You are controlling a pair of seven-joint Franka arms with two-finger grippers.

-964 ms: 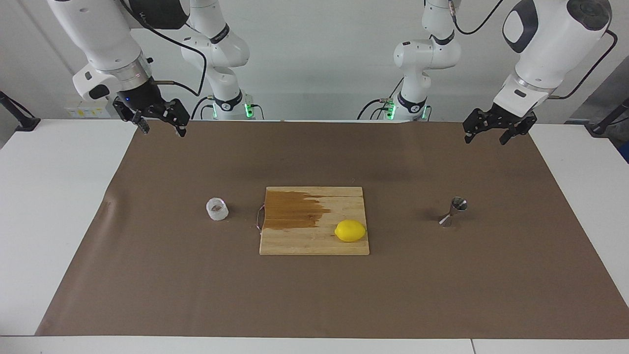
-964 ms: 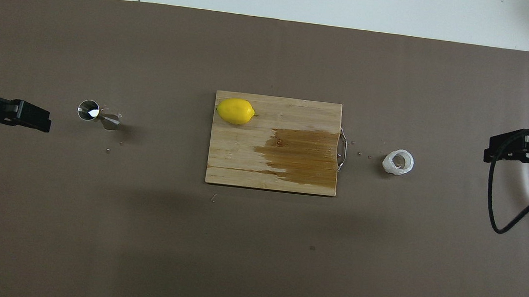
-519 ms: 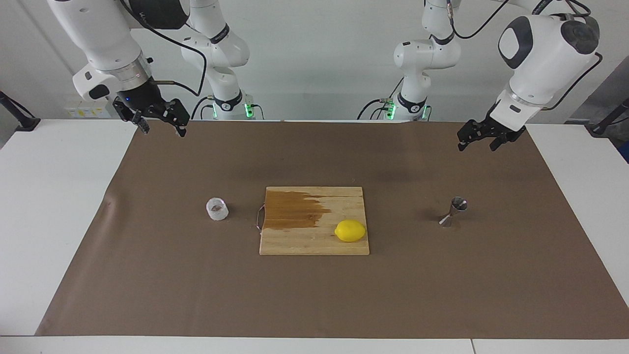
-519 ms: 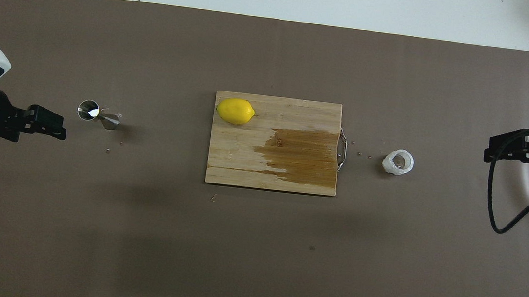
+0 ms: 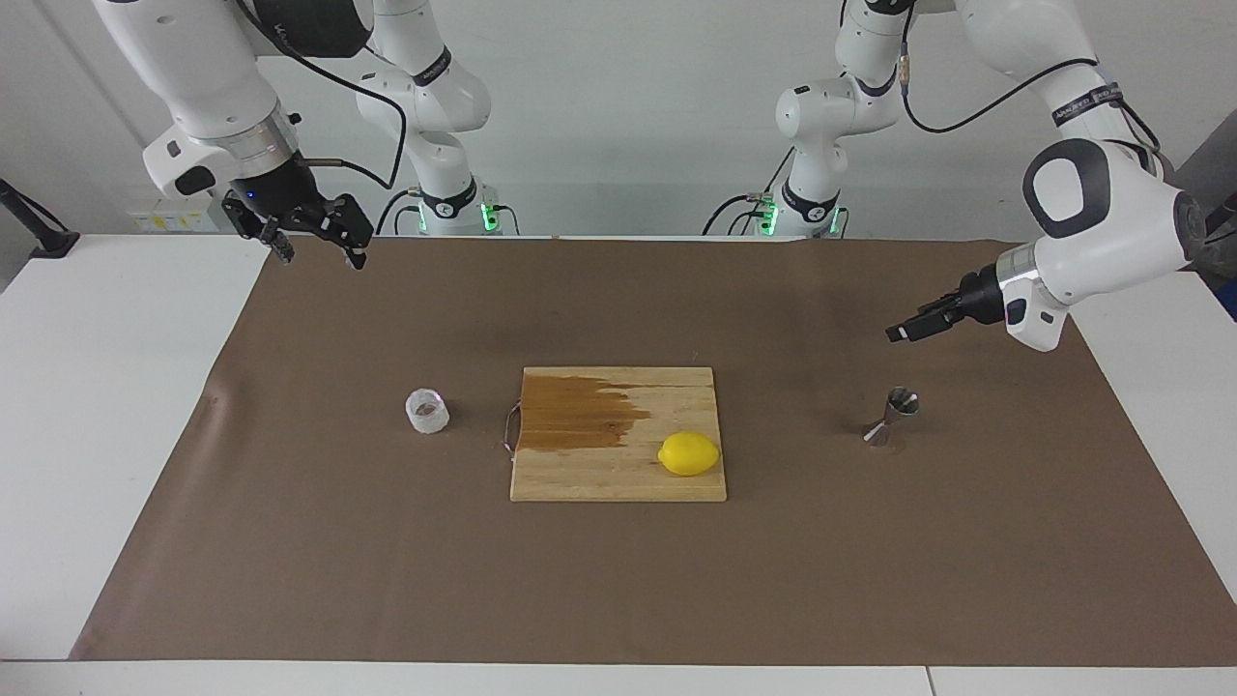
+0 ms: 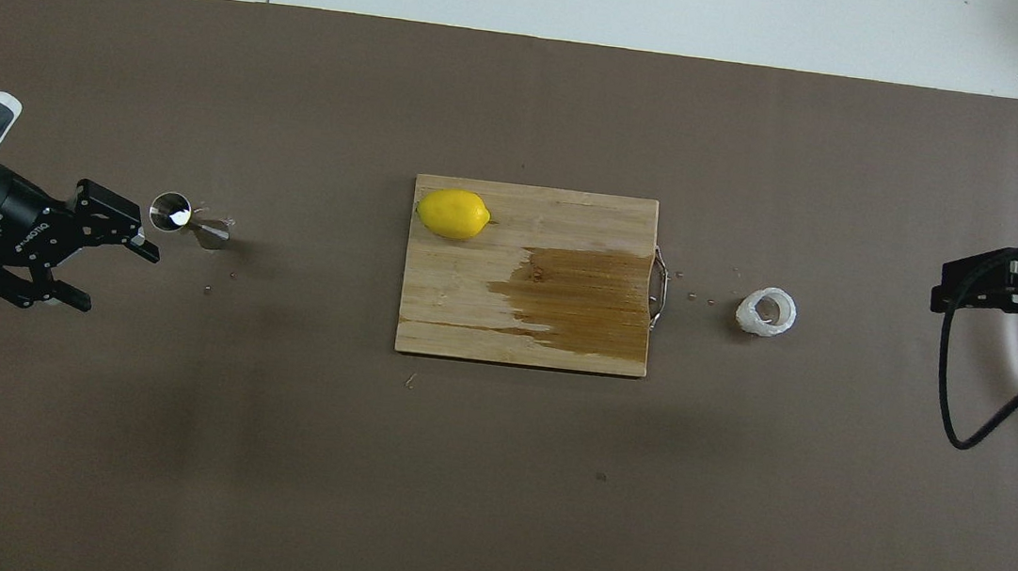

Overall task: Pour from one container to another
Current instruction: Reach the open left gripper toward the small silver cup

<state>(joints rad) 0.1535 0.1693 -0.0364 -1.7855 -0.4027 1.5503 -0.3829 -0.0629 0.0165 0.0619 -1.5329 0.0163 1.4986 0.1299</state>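
Covering the surface, a brown paper mat carries a partly wet wooden cutting board between a squat translucent ridged plastic cup, contents unclear, and a steel hourglass jigger. Left pincer spread, hovering beside the jigger; right pincer spread, waiting.

cup: upright, translucent | jigger: steel, apparently upright

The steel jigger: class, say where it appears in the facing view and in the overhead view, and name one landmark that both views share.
Facing view: steel jigger just below mid-height, right of centre.
Overhead view: steel jigger at mid-height, near the left edge.
Shared landmark: the cutting board at the centre.
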